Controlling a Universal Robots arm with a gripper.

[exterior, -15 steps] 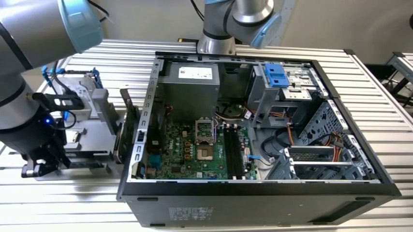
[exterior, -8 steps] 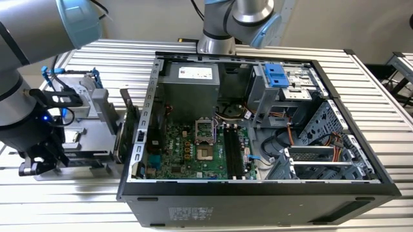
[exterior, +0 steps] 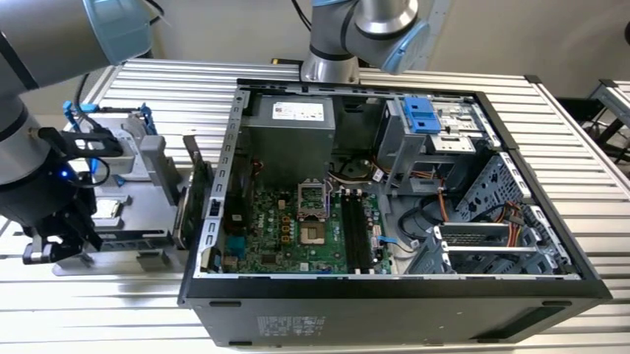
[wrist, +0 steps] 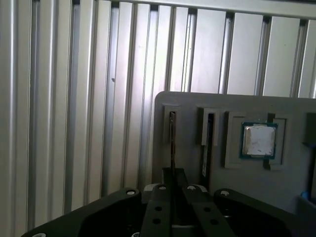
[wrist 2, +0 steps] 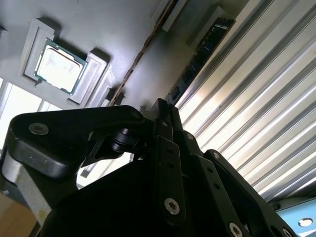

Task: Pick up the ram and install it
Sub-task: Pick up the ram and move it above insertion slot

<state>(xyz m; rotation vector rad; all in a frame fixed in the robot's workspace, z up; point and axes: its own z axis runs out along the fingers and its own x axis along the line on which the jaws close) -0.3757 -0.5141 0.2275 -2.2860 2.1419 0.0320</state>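
Gripper [wrist: 173,181]: its black linkage fingers are closed on the middle of the ram [wrist: 172,143], which stands on edge in the outermost slot of a grey fixture [wrist: 192,101].
Ram, first wrist view: seen edge-on, a thin dark line running from the slot down between the fingers.
Ram, second wrist view: its flat face shows as a dark stick [wrist 2: 205,52] with black chips, lying along the fixture's edge beside the table and leading to the fingertips [wrist 2: 165,116].
Second stick [wrist: 208,140]: stands in the next slot, between the ram and a processor chip [wrist: 258,139]. In the second wrist view it is a brownish edge line [wrist 2: 143,49].
Processor chip: flat in a square recess, silver lid, green rim.
Exterior view: the arm [exterior: 29,147] reaches down to the fixture [exterior: 138,158], which sits to the exterior view's left of an open computer case [exterior: 394,302]. A dark expansion card [exterior: 197,192] stands on edge between them.
Motherboard [exterior: 285,228]: flat inside the case, with long black memory slots [exterior: 359,228] beside the processor socket [exterior: 313,214].
Table [exterior: 561,125]: ribbed aluminium.
Writing: a white label on the power supply [exterior: 291,133] and a pale sticker [exterior: 291,324] on the case's near wall, both too small to make out.
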